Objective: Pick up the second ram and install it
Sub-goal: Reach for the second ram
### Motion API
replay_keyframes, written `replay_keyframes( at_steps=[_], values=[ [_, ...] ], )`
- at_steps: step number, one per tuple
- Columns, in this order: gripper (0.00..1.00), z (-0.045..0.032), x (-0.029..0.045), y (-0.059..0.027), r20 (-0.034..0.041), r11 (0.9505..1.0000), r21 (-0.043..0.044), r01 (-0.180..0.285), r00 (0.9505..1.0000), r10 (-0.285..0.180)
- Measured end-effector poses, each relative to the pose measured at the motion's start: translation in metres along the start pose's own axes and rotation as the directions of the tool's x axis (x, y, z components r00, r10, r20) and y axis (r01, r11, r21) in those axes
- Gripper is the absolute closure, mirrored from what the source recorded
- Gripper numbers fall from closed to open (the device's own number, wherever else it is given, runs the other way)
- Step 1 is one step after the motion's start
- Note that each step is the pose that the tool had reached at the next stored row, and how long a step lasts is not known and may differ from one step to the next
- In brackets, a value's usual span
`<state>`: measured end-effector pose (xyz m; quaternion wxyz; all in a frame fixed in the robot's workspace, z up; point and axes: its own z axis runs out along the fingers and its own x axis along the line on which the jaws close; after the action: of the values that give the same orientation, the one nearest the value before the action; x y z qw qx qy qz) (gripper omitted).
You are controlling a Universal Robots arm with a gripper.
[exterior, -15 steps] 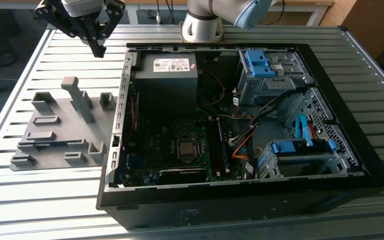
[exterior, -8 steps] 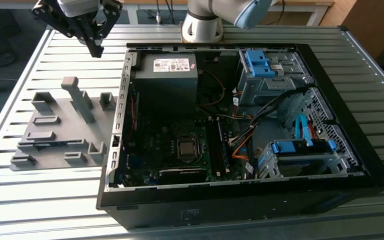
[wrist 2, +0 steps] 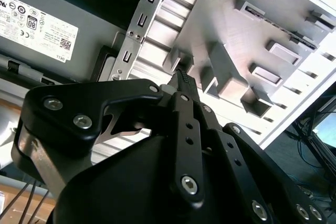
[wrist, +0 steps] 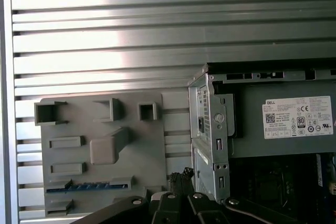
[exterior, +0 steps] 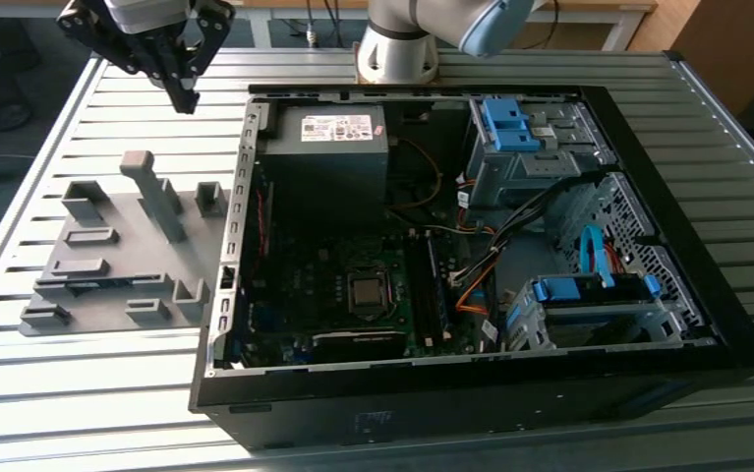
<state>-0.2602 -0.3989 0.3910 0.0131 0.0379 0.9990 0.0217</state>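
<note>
The ram sits in a long slot near one edge of the grey holder, showing as a thin blue strip. The holder lies flat on the slatted desk, just beside the open case, on the exterior view's left. The hand hangs above the desk near the holder's far end and the case's corner, well apart from the ram, its fingers clenched together with nothing between them.
</note>
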Motion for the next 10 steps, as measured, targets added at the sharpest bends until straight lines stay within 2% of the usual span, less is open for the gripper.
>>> replay_keyframes(
  at_steps=[10],
  values=[
    [0.89, 0.0001, 0.0057, -0.0004, 0.0, 1.0, 0.0, 0.0, 1.0, 0.0]
  ],
)
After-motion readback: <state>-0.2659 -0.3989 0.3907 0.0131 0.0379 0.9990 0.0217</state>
